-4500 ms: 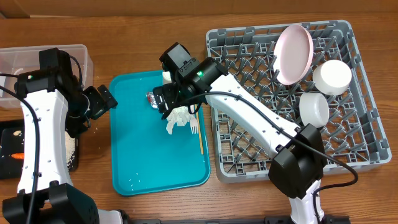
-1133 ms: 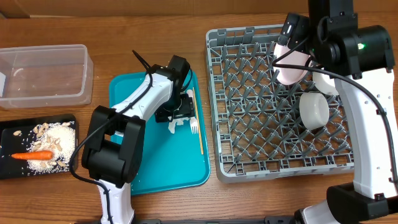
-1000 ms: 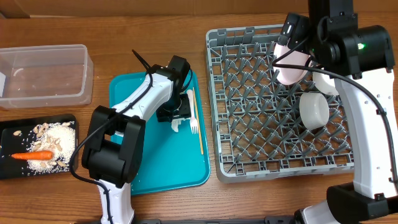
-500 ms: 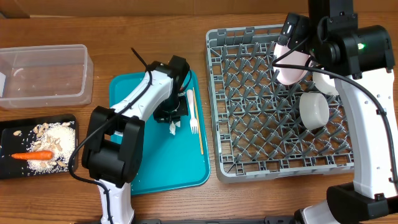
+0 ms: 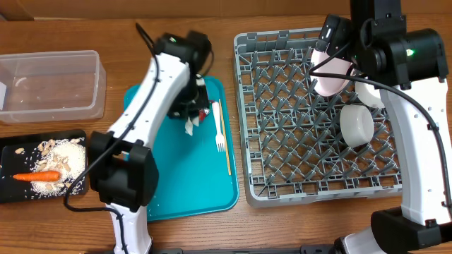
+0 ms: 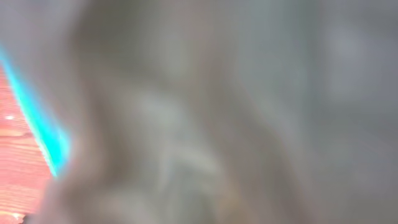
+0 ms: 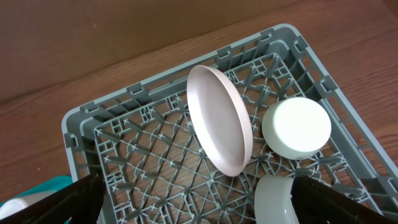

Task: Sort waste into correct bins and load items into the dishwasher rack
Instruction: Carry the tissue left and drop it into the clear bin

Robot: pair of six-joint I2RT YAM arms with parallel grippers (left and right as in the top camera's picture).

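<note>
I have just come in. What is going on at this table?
The left claw appears to hold the crumpled napkin just above the teal tray. The right claw hangs open over the dishwasher rack, where the pink plate and white bowls already sit. The carrot and scraps lie in the black tray.

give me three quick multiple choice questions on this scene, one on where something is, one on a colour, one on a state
1. Where is the carrot? A) clear tub B) black tray C) teal tray
2. What colour is the plate in the rack? A) pink B) blue C) green
3. How is the right tool? A) shut on a bowl B) shut on the plate C) open, empty

Answers: 1 B, it lies beside the scraps there; 2 A, pale pink in both views; 3 C, its fingers are spread wide, nothing held.
</note>
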